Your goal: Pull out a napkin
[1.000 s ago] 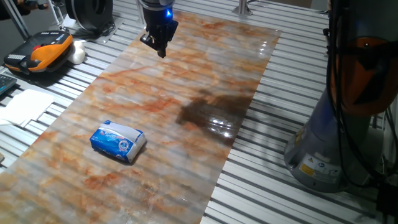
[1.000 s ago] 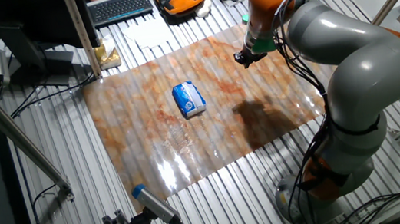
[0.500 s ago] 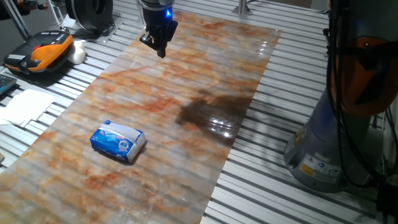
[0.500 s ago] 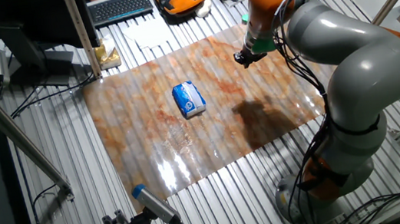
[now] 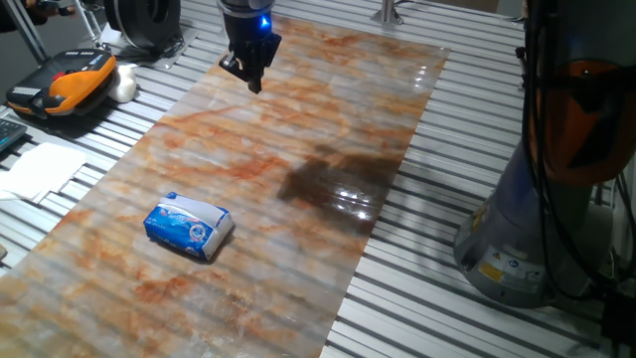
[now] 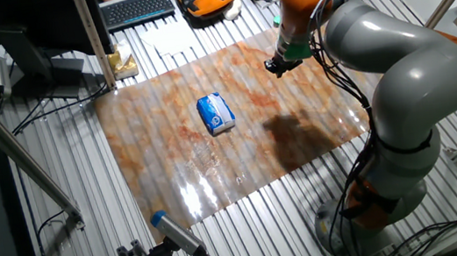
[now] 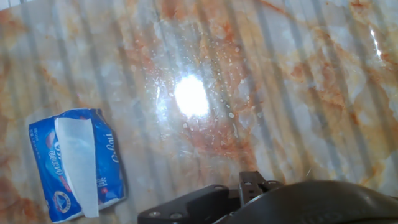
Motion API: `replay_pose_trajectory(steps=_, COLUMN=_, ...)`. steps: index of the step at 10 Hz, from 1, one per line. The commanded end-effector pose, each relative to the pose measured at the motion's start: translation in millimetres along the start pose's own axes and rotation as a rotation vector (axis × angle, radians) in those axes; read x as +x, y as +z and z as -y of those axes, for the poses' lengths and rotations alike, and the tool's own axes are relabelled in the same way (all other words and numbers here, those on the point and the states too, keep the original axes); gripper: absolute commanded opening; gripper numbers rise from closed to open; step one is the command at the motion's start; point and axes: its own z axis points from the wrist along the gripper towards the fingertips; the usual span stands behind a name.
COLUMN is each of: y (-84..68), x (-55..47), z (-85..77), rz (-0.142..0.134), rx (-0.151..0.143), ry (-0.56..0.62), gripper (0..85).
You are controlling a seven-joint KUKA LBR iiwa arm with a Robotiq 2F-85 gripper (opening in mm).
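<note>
hovering black two-finger gripper [image 5: 254, 82] well apart from blue-and-white plastic tissue packet [image 5: 188, 226]; claw width: fully shut. we should pinch only thin white napkin [image 7: 79, 162] atop packet.

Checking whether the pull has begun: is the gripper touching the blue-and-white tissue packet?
No. The black two-finger gripper hangs over the marbled mat's far end, well apart from the blue-and-white tissue packet.

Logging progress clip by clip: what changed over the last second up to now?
The gripper drifted slightly toward the left in one fixed view, staying high above the marbled mat and holding nothing. The tissue packet lies where it was, its white napkin still only poking from the slot, untouched.
</note>
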Motion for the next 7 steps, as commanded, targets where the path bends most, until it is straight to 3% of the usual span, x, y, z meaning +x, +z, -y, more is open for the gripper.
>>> replay_pose_trajectory(steps=1, y=-0.4, x=0.1, z=-1.0, rz=-0.002, rx=0.000, ry=0.001, gripper=0.0)
replay_pose_trajectory(steps=4, y=-0.4, x=0.1, z=-3.2, rz=-0.001, rx=0.005, ry=0.004, gripper=0.0)
replay_pose_trajectory(steps=7, y=0.5, x=7.1, z=-21.3, rz=0.003, rx=0.022, ry=0.035, gripper=0.0)
